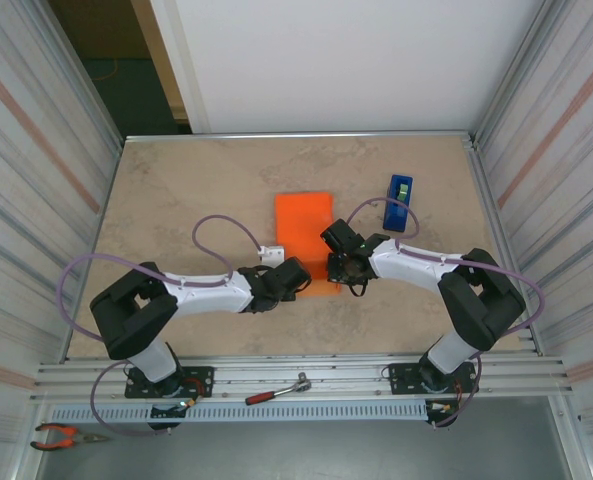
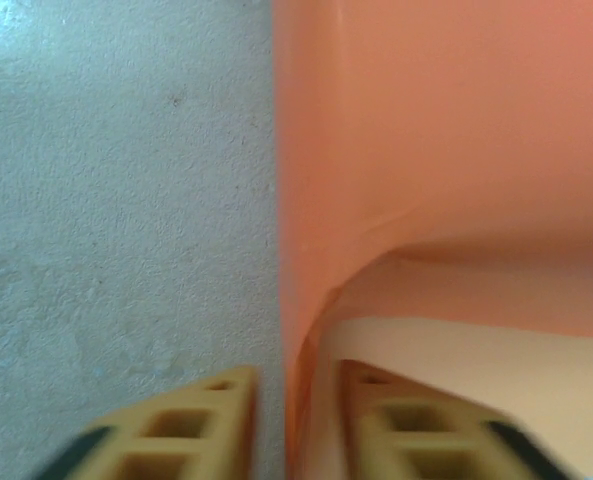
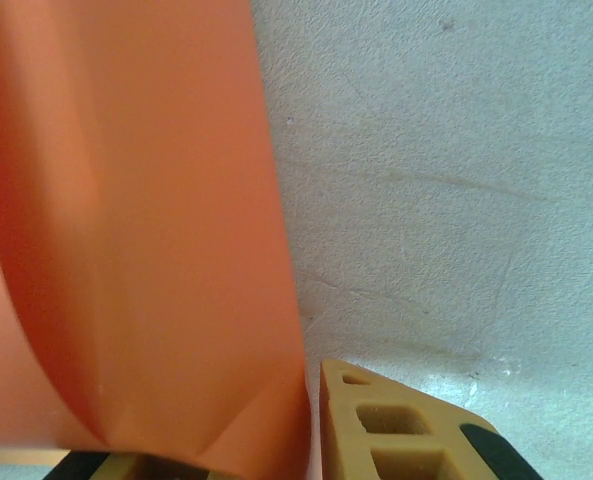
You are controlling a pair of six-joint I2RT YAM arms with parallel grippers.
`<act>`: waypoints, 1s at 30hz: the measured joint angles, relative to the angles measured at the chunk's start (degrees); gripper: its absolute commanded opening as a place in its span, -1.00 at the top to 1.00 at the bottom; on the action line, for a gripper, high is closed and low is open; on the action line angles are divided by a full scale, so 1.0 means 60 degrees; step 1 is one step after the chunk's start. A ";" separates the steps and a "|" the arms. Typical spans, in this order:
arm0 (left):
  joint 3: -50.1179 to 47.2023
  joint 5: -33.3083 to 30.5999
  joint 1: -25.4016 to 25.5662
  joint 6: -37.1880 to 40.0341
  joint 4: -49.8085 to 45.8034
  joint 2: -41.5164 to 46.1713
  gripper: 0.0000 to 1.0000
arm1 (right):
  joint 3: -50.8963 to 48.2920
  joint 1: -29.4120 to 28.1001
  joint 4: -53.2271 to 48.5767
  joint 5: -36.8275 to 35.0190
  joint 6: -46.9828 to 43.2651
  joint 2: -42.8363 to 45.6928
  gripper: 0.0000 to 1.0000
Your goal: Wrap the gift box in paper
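Note:
The orange paper point(image 1: 304, 232) lies mid-table, folded into a narrow strip. Both grippers meet at its near end. My left gripper point(image 1: 294, 281) is at the strip's left edge. In the left wrist view the paper point(image 2: 426, 150) curls up, its edge stands between the tan fingers point(image 2: 206, 420), and there is a gap on each side. A pale surface point(image 2: 476, 360) shows under the lifted fold. My right gripper point(image 1: 338, 264) is at the right edge; the paper point(image 3: 136, 220) lies against its right finger point(image 3: 396, 430) and covers the other. The gift box is hidden.
A blue tape dispenser point(image 1: 398, 203) stands right of the paper, close behind the right arm. A ratchet point(image 1: 276, 390) lies on the front rail and pliers point(image 1: 61, 435) at the lower left. Metal walls close in both sides.

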State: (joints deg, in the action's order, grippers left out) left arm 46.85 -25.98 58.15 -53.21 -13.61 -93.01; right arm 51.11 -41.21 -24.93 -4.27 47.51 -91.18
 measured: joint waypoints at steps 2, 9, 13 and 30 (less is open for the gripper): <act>0.0000 -0.0004 0.0000 -0.0058 -0.0004 -0.0062 1.00 | 0.0000 0.0000 0.0000 0.0000 0.0000 0.0004 0.63; 0.0222 -0.0029 0.0000 0.0076 -0.0040 -0.0204 0.30 | 0.0000 0.0000 0.0000 -0.0004 0.0000 0.0004 0.62; 0.0412 -0.0029 -0.0073 0.0186 -0.0036 -0.0219 0.20 | 0.0000 0.0000 -0.0004 -0.0004 0.0004 0.0004 0.51; 0.0659 0.0004 -0.0244 0.0481 0.0036 -0.0623 0.55 | -0.0189 -0.0557 -0.0364 -0.0331 0.0295 0.0204 0.92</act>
State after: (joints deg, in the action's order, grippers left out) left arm 50.81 -25.96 56.69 -50.33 -13.39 -96.75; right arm 49.98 -44.56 -27.11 -6.26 49.28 -89.95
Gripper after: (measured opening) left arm 0.225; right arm 0.159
